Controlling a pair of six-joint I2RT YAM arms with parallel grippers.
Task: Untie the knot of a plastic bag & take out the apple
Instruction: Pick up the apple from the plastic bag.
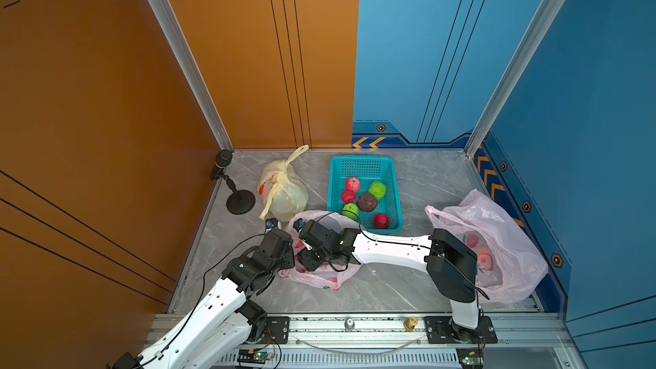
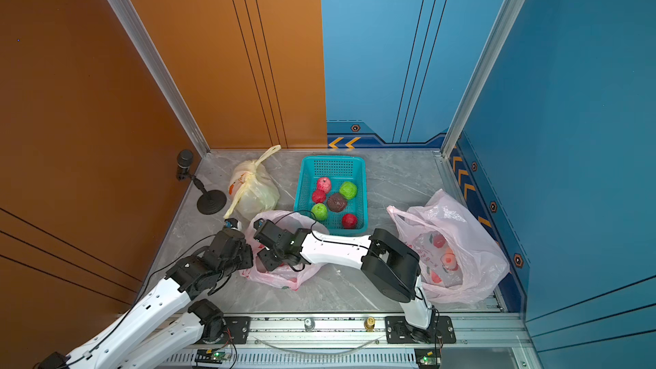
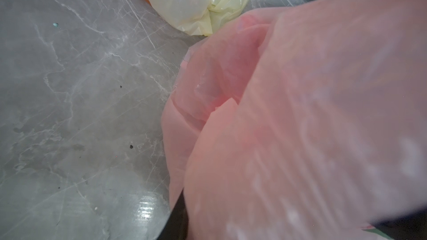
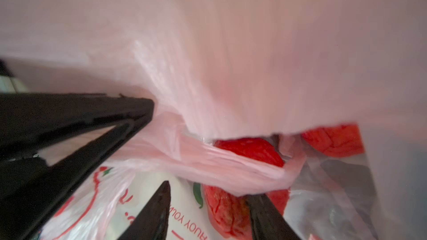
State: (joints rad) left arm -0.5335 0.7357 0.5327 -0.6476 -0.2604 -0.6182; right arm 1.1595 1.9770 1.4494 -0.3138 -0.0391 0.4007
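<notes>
**My two tools meet at the thin pink plastic bag [image 1: 319,275] at the front of the grey marble-patterned desk [image 1: 390,289].**

My right tool [image 4: 208,190] stands wide inside the bag's mouth, with one black finger to the left of the rough-skinned red apple [image 4: 224,211] and the other in front of it. The apple lies in the bag, with a twisted strip of pink plastic across it. My left tool [image 1: 288,260] presses into the bag's edge under pink film, and it is open only a little. Behind the bag sits a teal plastic mesh basket [image 1: 365,165] of red and green fruit, with a knotted pale-yellow plastic bag [image 1: 284,189] beside it.
</notes>
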